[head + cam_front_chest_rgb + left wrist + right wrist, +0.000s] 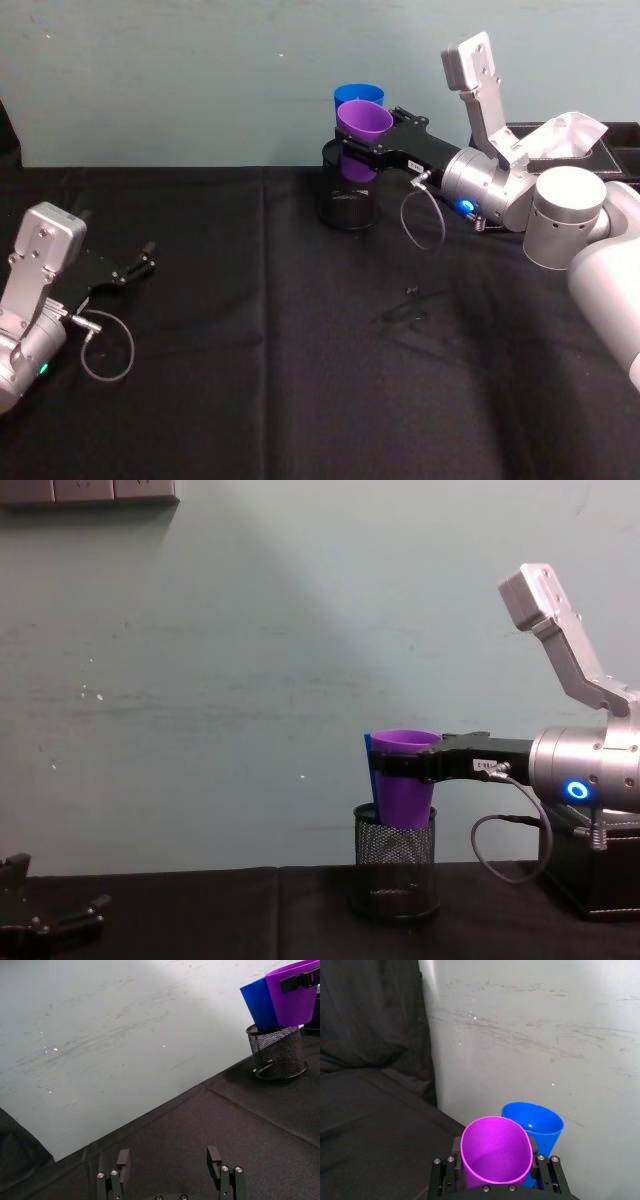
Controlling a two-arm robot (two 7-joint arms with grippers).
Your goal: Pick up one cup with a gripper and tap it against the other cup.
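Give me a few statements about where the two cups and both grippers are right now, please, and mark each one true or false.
1. The right gripper is shut on the purple cup. True.
2. The purple cup stands on the table. False: it is held off the table, over the mesh pen holder.
3. The blue cup is right beside the purple cup. True.
4. The left gripper holds the blue cup. False: it lies open and empty on the black cloth at the left.

Plain purple cup (364,122) and plain bright blue cup (352,94), both by the black wire-mesh pen holder (347,205); beneath the holder, black tablecloth (300,380); behind it, pale green-grey wall (200,70).
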